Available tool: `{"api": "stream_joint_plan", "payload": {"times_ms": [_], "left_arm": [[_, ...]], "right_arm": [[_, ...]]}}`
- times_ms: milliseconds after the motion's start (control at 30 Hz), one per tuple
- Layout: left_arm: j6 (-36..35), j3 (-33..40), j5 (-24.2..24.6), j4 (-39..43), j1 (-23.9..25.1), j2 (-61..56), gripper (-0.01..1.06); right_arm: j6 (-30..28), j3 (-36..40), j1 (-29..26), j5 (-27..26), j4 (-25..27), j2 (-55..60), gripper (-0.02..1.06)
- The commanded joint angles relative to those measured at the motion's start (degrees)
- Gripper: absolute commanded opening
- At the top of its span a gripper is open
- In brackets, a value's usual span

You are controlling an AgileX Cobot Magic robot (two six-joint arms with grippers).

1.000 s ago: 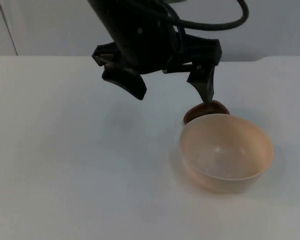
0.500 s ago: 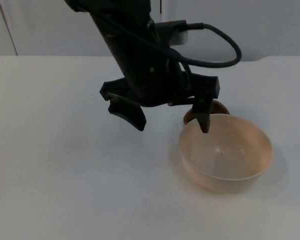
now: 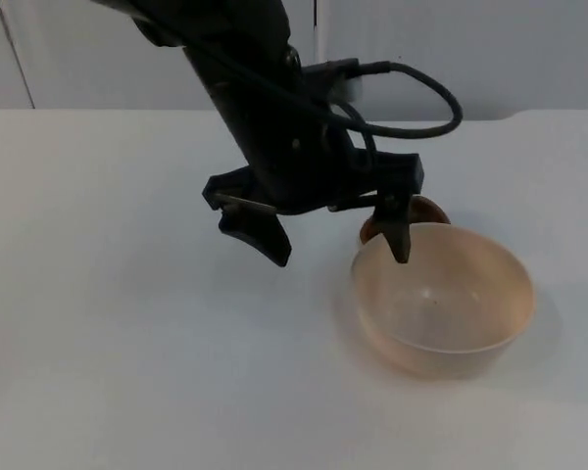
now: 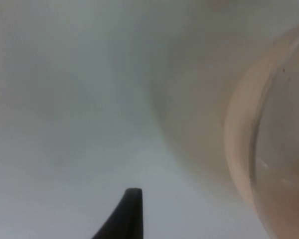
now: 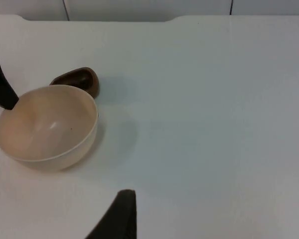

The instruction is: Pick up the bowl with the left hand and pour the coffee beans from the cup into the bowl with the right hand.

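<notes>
- The bowl [image 3: 442,298], pale peach and translucent, is seen upright on the white bench [image 3: 127,343], toward the right of the top view; its inside appears empty. Its rim and wall are also seen close up in the left wrist view [image 4: 249,149], and the whole bowl is seen in the right wrist view [image 5: 46,127].
- The cup [image 3: 423,211], small and brown, is seen just behind the bowl, on the side toward the grey partition wall [image 3: 470,49]; it is largely hidden by the bowl's rim in the top view. In the right wrist view the cup [image 5: 78,79] is seen just beside the bowl; whether the two touch cannot be told. Coffee beans cannot be made out.
- The left hand [image 3: 338,240] is held released, its two fingers spread wide. One finger [image 3: 399,230] is placed at the bowl's far-left rim, in front of the cup; the other finger [image 3: 260,230] is held over bare bench, well to the left of the bowl. Contact between finger and rim cannot be confirmed. Nothing is grasped.
- The right hand [image 5: 117,219] is represented by one dark fingertip in its wrist view, well apart from bowl and cup; it is released.
</notes>
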Motion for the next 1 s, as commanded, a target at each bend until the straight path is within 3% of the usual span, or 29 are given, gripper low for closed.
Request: {"api": "stream_joint_plan", "payload": {"times_ms": [0,467,967], "left_arm": [[0.4,-0.3,0.2,-0.8,0.2,0.8,1.0],[0.8,-0.3,-3.6,-1.6,0.4,4.5,1.0],[1.5,-0.3,-4.4,-2.4,0.4,5.9,1.0]], "right_arm": [[-0.4,0.2,-0.4,0.0,-0.3,-0.2,1.05],[-0.4,0.2,-0.4,0.0,-0.3,-0.2,1.05],[-0.6,0.2,-0.4,0.0,-0.3,-0.2,1.05]]}}
